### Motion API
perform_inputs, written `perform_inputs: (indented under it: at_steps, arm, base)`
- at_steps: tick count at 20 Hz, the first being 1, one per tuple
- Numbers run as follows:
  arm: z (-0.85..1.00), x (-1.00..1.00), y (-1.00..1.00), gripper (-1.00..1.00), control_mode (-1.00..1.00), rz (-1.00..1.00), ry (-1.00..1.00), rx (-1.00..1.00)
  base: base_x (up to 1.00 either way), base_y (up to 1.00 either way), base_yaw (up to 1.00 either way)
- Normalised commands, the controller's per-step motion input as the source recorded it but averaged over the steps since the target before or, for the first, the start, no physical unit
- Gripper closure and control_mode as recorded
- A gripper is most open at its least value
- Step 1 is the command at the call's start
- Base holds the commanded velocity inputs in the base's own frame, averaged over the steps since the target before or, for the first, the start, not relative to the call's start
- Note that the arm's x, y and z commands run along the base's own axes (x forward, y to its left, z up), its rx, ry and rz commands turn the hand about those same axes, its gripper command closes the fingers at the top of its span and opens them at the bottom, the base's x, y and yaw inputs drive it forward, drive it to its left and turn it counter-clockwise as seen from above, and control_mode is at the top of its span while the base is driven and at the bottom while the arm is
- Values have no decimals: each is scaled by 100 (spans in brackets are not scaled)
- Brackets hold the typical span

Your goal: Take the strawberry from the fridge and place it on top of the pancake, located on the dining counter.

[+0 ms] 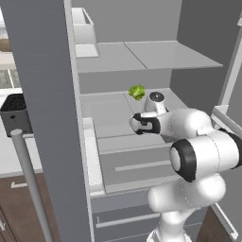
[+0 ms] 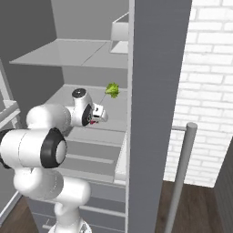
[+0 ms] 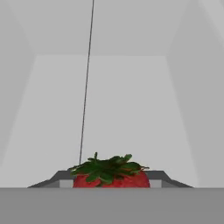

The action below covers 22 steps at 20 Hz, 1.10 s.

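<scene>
Gripping the strawberry [image 3: 111, 174] inside the fridge [image 1: 142, 118], the fingers [image 3: 156, 178] are closing on it, with carrying to the pancake left.

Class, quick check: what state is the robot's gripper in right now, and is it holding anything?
Gripper: closed on the strawberry, inside the fridge.

Both base views flank the open fridge [image 1: 142, 56]; hand view faces its shelf.
</scene>
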Motion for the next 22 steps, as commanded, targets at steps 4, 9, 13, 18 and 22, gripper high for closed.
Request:
perform_inputs:
  at_steps: [4, 9, 13, 18, 22]
  arm:
    - [43, -100, -1, 100, -100, 1, -1, 0]
    - [87, -100, -9, 100, -100, 0, 1, 4]
    - [82, -100, -3, 100, -100, 0, 4, 4]
    - [60, -99, 0, 100, -100, 0, 1, 3]
    - [44, -76, 0, 100, -100, 0, 1, 1]
  base:
    - [0, 0, 0]
    - [0, 0, 0]
    - [0, 0, 0]
    - [0, 0, 0]
    - [0, 0, 0]
